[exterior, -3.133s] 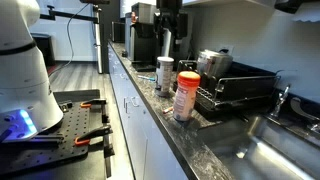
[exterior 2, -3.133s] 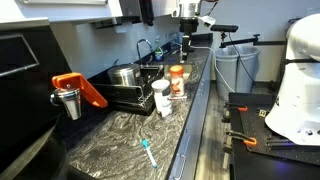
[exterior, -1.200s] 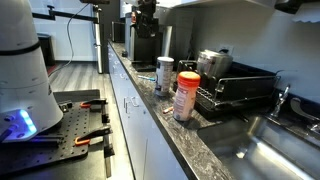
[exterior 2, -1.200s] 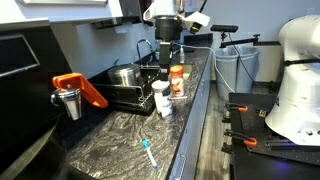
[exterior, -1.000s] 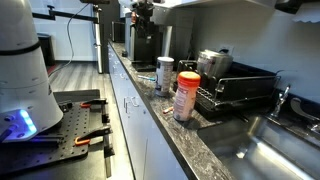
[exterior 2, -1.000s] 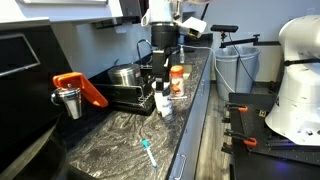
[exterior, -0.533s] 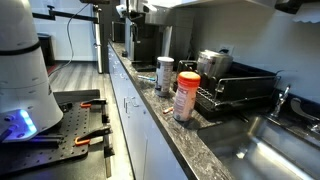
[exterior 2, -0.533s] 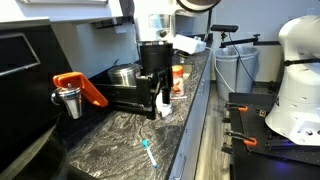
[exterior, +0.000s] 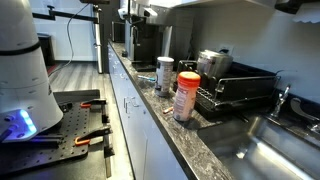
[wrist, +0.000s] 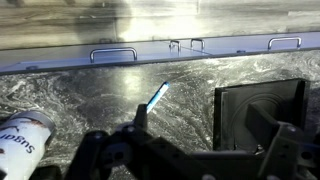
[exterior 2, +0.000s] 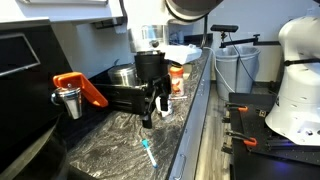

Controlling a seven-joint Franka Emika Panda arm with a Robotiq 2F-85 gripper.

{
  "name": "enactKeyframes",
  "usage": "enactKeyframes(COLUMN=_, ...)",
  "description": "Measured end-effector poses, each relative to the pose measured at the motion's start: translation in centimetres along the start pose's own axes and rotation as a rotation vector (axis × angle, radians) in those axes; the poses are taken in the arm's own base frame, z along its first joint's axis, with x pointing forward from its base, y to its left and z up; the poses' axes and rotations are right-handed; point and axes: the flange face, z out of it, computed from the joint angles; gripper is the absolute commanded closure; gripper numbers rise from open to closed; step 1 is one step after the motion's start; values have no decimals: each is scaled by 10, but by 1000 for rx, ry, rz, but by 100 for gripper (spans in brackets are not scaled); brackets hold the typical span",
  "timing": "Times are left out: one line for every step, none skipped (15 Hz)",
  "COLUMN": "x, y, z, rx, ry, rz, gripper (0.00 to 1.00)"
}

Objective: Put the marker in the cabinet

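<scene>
Wrist view showed the marker (wrist: pixel 157 98) as a slim, pale blue stick, lying flat and slantwise on the dark, grey-veined worktop (wrist: pixel 60 95). It lay closer to the front edge than to the back, with the handles of the base doors (wrist: pixel 113 52) just past that edge. In an exterior view the marker (exterior 2: pixel 148 152) looked thin and light, with a blue-green tint along its length. It rested alone on a bare stretch of stone, out in the open and not in the cabinet (exterior 2: pixel 60 10). That cabinet hung overhead along the back edge, pale grey-white, and only part of its flat, plain underside could be seen. The pincer (exterior 2: pixel 152 112) hung pointing down over the worktop, near the marker and on the side towards the dish rack (exterior 2: pixel 118 98). Its dark fingers were spread wide and empty, their tips clear of the marker and of the stone. From the wrist the pincer (wrist: pixel 190 150) filled the bottom of the picture, its two fingers set well apart. The marker's lower end ran down towards the dark finger parts at the left. A sugar tub (wrist: pixel 25 135) lay at the lower left corner, and a black shape (wrist: pixel 260 110) stood to the right of the marker.
</scene>
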Motion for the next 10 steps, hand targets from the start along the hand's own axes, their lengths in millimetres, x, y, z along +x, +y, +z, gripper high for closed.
enactKeyframes(x=1, y=2, z=3, rx=-1, ry=-7, rz=23, gripper=0)
enactKeyframes(x=3, y=4, z=8, rx=-4, ry=-17, rz=51, gripper=0)
enactKeyframes(x=4, y=6, z=15, rx=-9, ry=-29, rz=82, gripper=0)
enactKeyframes(x=6, y=8, z=21, rx=-12, ry=-38, rz=115, gripper=0)
enactKeyframes(x=8, y=10, z=27, rx=-17, ry=-45, rz=149, gripper=0)
enactKeyframes(x=11, y=11, z=33, rx=-21, ry=-52, rz=183, gripper=0)
enactKeyframes(x=14, y=10, z=40, rx=-26, ry=-57, rz=216, gripper=0)
enactKeyframes(x=17, y=9, z=47, rx=-34, ry=-63, rz=247, gripper=0)
enactKeyframes(x=20, y=8, z=54, rx=-44, ry=-69, rz=273, gripper=0)
enactKeyframes(x=23, y=5, z=62, rx=-58, ry=-73, rz=298, gripper=0)
